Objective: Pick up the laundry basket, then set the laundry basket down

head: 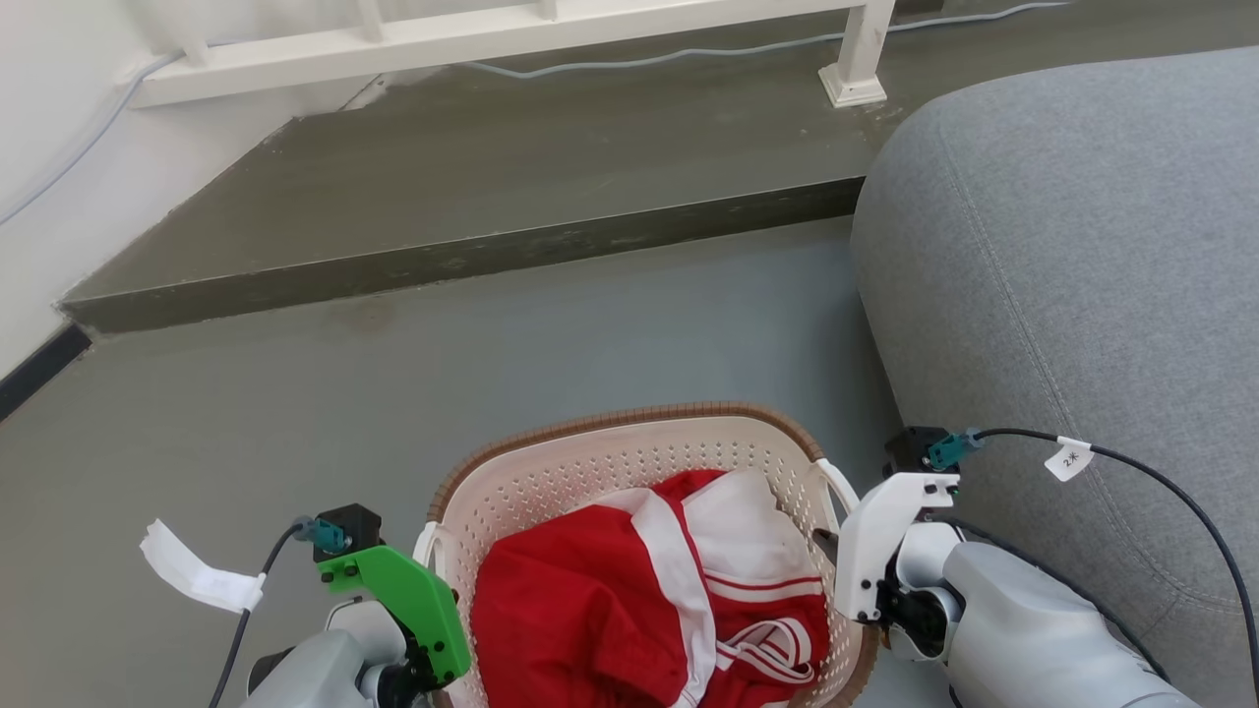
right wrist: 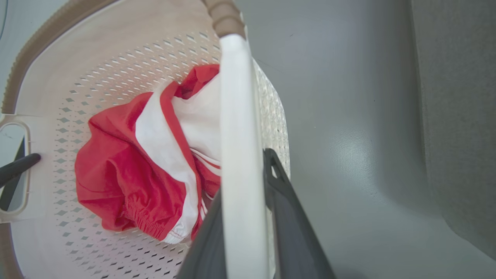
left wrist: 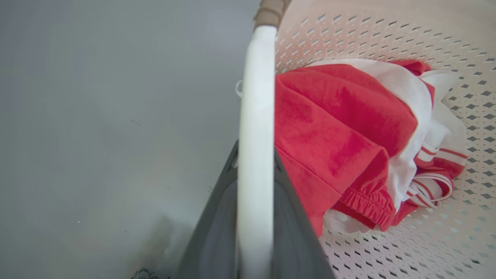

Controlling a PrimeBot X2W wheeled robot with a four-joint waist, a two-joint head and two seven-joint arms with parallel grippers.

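Head view. Laundry basket (head: 590, 472) at 6 o'clock, close in front of me, between my two arms, over grey floor (head: 443, 393). I cannot tell whether its base touches the floor or hangs clear of it. The brown rim curves round its far edge. Inside is one crumpled red-and-white garment (head: 629, 600), heaped toward the near side.

Left pincer (left wrist: 255, 162): closed on the basket's left handle (left wrist: 255, 89). In the left wrist view the white band runs from 6 to 12 o'clock, with one dark finger tight against each side of it. The garment lies at 3 o'clock of the band, bare floor at 9. In the head view a green bracket (head: 403, 590) marks this wrist at 7 o'clock.

Right pincer (right wrist: 242, 182): likewise clamped, on the right handle (right wrist: 236, 97). The white band runs up the middle of the right wrist view, dark fingers pressed against both sides. Garment at 9 o'clock, floor at 3. At the far 9 o'clock edge, a dark fingertip (right wrist: 19, 166) of my left pincer shows at the opposite handle opening. A white bracket (head: 885, 531) marks this wrist at 5 o'clock in the head view.

Surroundings, head view: grey sofa (head: 1082, 246) at 3 o'clock, near the basket's right side. A raised dark step (head: 443, 187) at 12 o'clock, well apart from the basket. A white rail (head: 492, 34) stands on the step along the top edge, with a pale cable (head: 689, 51) trailing behind it.
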